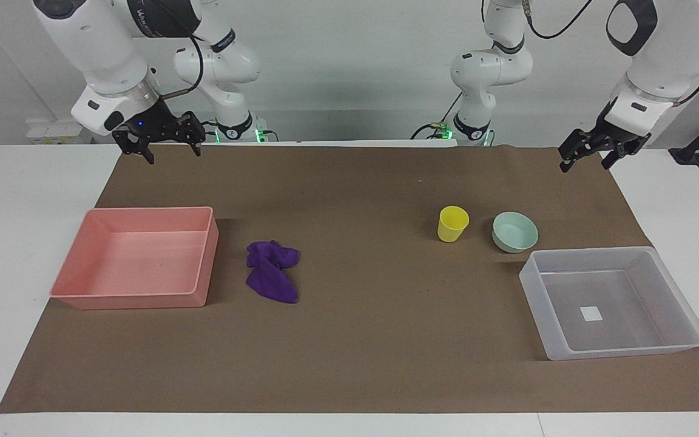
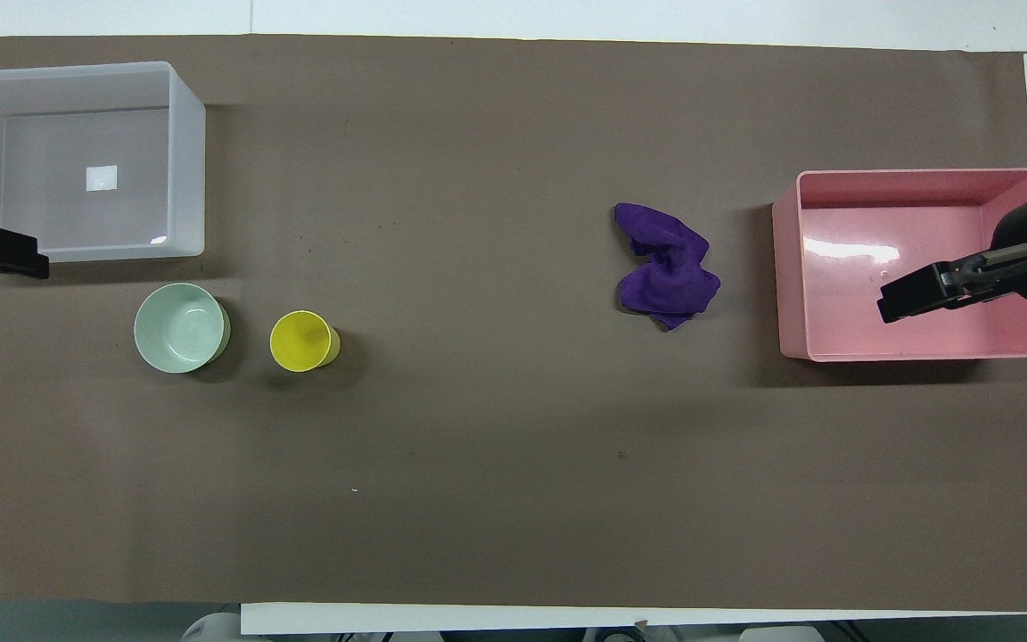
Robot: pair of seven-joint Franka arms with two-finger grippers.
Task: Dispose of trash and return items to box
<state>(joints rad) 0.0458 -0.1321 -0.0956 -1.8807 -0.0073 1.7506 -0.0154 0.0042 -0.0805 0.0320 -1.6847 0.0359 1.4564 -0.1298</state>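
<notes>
The purple cloth [image 1: 272,271] lies crumpled on the brown mat beside the pink tray, and also shows in the overhead view [image 2: 667,266]. The yellow cup [image 1: 452,223] [image 2: 303,341] stands upright next to the mint-green bowl [image 1: 514,232] [image 2: 180,327]. The empty clear bin [image 1: 628,291] [image 2: 188,169] sits just farther from the robots than the bowl. My right gripper [image 1: 170,155] [image 2: 910,299] hangs open and empty, high over the pink tray. My left gripper [image 1: 583,165] [image 2: 1,259] hangs open and empty, high over the mat's edge by the clear bin.
The empty pink tray [image 1: 137,255] [image 2: 906,223] sits at the right arm's end of the table. The brown mat [image 1: 361,340] covers most of the white table. Both arm bases stand at the robots' edge.
</notes>
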